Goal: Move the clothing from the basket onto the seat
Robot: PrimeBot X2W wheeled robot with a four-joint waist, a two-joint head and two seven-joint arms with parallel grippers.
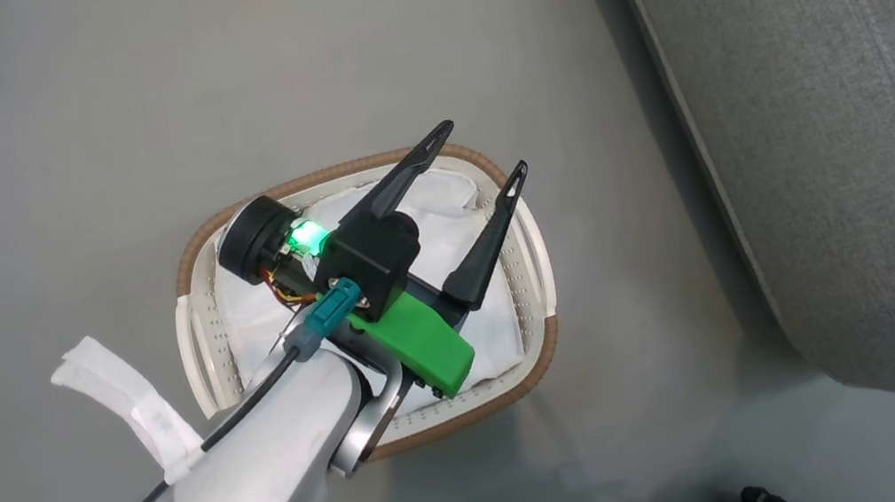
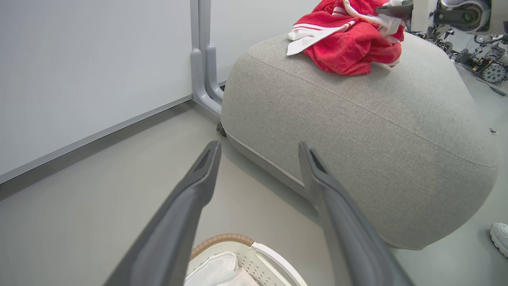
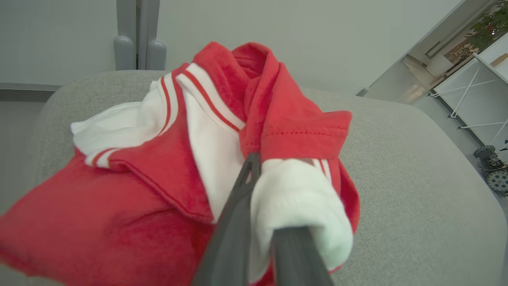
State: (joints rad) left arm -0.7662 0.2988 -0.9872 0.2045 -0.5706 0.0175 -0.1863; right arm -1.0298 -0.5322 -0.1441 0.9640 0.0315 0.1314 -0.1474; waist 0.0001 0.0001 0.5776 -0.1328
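the red and white clothing (image 3: 158,178) lies heaped on top of the grey seat (image 3: 397,178). it is bunched rather than spread, the way soft fabric slumps when it goes down in a lump. the right gripper (image 3: 260,186) is in the pile with its two fingers drawn almost together, closed on a fold of it. a white cuff is draped over one finger, so i'd guess the cloth may cling when that gripper lets go.

the left gripper (image 1: 484,146) hangs over the basket (image 1: 189,265), which stands on the floor just beside the seat. its fingers are spread wide and hold nothing. it looks parked there, either ready to reach in or simply out of the other arm's way. what i can see of the basket's inside is white liner (image 1: 448,197) and no red, though the arm covers part of it.

to my eye the job is near its end. what's left is for the right gripper to open and lift clear without dragging the cuff along. the pile sits well up on the seat's top, away from the rounded edge nearest the basket, so a slide to the floor seems unlikely.
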